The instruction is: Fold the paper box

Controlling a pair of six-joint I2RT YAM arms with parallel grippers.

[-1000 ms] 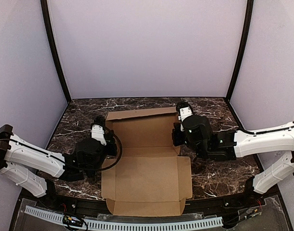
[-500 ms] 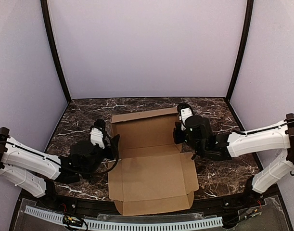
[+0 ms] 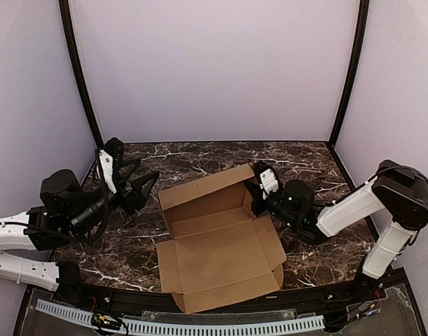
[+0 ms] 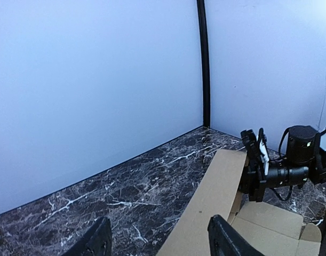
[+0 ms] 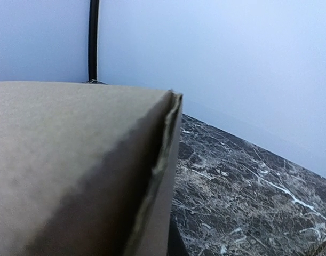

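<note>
The paper box (image 3: 217,241) is a brown cardboard sheet lying skewed on the marble table, its rear panel (image 3: 206,189) tilted up. My right gripper (image 3: 256,187) is low at the box's rear right corner and shut on the upright flap there. That cardboard (image 5: 72,160) fills the left of the right wrist view and hides the fingers. My left gripper (image 3: 140,173) hangs open above the table, left of the box and not touching it. In the left wrist view its fingertips (image 4: 225,242) frame the rear panel's outer face (image 4: 216,202), with the right gripper (image 4: 256,165) beyond it.
Lilac walls enclose the dark marble table (image 3: 129,252) on three sides, with black posts (image 3: 80,77) in the back corners. A white cable track (image 3: 199,325) runs along the near edge. Bare marble shows left and behind the box.
My left gripper has opened, let go of the box's left side and pulled up and back to the left. The box has swung round and shifted right, and the right arm has dropped lower.
</note>
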